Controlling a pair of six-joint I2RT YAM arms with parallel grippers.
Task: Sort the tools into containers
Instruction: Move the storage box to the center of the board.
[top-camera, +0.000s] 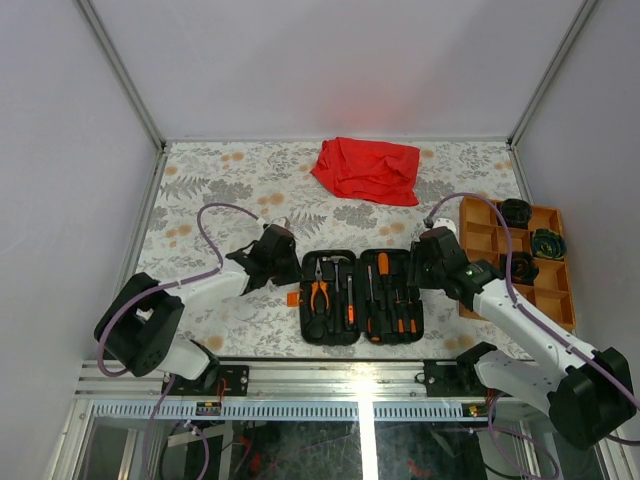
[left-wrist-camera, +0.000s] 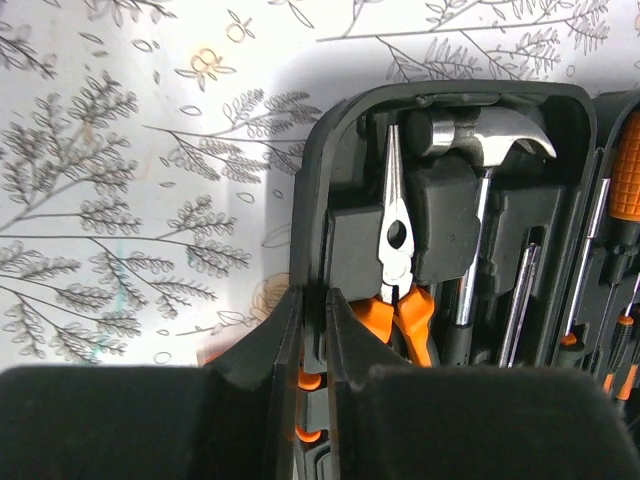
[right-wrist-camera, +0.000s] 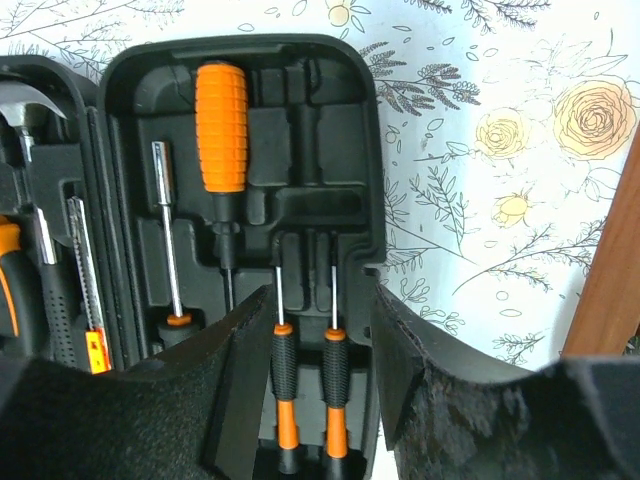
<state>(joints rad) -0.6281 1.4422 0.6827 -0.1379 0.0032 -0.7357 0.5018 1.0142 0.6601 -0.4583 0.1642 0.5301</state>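
Observation:
The black tool case (top-camera: 330, 258) lies open at the table's front middle. Its left half holds pliers (left-wrist-camera: 398, 250), a steel-headed hammer (left-wrist-camera: 490, 135) and a utility knife. Its right half holds a big orange-handled screwdriver (right-wrist-camera: 222, 125) and two thin screwdrivers (right-wrist-camera: 285, 370) side by side. My left gripper (left-wrist-camera: 314, 295) is closed on the case's left rim (left-wrist-camera: 308, 180), just above the orange latch (top-camera: 293, 298). My right gripper (right-wrist-camera: 322, 288) is open low over the right half, its fingers either side of the two thin screwdrivers and the case's right wall. The orange tray (top-camera: 480, 240) stands to the right.
A red cloth (top-camera: 367, 168) lies crumpled at the back middle. Some of the tray's compartments hold dark round items (top-camera: 547, 242). The tray's edge (right-wrist-camera: 605, 290) shows close to the right of my right gripper. White walls bound the flowered table (top-camera: 200, 190).

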